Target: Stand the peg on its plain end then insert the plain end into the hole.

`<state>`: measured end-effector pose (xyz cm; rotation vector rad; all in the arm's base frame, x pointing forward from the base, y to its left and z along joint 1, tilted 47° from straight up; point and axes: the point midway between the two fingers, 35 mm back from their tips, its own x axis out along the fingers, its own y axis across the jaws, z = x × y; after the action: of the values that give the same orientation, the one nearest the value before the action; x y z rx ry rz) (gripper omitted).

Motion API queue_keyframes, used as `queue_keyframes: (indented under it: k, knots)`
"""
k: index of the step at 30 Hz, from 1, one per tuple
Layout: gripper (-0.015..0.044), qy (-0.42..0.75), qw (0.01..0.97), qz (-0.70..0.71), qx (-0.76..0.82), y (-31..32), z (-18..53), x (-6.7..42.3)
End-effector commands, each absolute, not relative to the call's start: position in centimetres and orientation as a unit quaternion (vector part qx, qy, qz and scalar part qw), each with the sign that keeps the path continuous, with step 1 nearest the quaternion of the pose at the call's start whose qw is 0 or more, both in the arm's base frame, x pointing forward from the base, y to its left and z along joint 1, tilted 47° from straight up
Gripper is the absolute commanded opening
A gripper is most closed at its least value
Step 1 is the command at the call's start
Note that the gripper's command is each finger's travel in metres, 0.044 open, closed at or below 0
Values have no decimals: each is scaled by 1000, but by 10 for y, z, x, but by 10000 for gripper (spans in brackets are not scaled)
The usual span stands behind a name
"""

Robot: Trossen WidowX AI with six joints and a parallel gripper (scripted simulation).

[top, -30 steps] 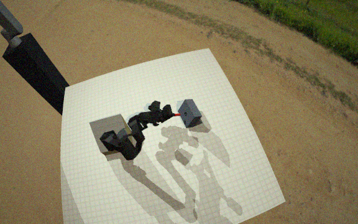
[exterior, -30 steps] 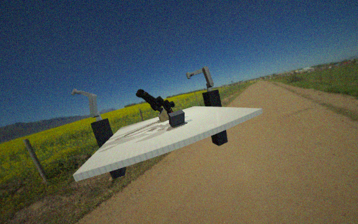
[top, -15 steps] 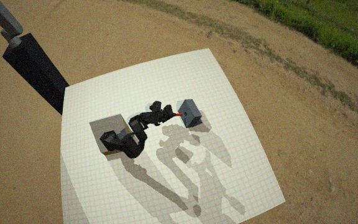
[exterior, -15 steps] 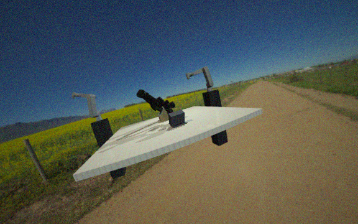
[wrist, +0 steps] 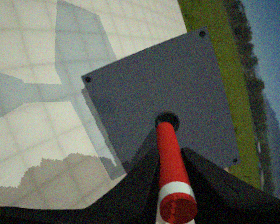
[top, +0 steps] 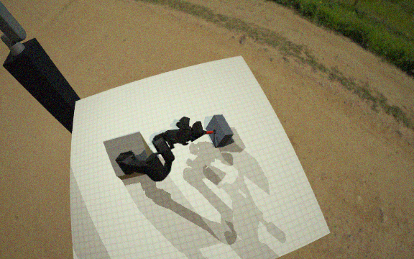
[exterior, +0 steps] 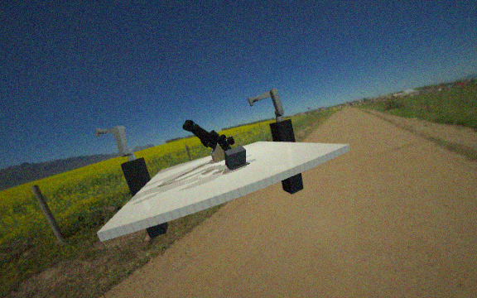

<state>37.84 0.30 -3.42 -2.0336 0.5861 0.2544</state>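
Observation:
The red peg [wrist: 170, 155] [top: 209, 132] is held between the fingers of my gripper [wrist: 169, 155] [top: 204, 132], which is shut on it. Its white band [wrist: 176, 189] is at the end near the wrist camera, and its plain end points away to the panel. The grey sloped panel [wrist: 126, 95] [top: 220, 126] [exterior: 235, 159] faces the gripper. In the wrist view the plain end overlaps the lower part of the dark hole [wrist: 167, 116]. Whether the tip is just in the mouth or just in front of it cannot be told. The fingers are hidden in the exterior view.
The panel block stands on the white gridded table [top: 210, 83] [exterior: 296, 153]. A box [top: 126, 144] is beside the arm's base. Long shadows of the arm cross the table. Two black pedestals [exterior: 135, 175] [exterior: 282, 131] with grey arms stand by the table's edges.

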Motion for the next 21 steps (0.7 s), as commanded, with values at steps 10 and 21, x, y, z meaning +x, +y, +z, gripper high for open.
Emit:
queue_keyframes:
  k: [10,21]
  knots:
    - [0,240,484,104,-835,2,-35,381]
    - [0,240,484,104,-835,3,-34,382]
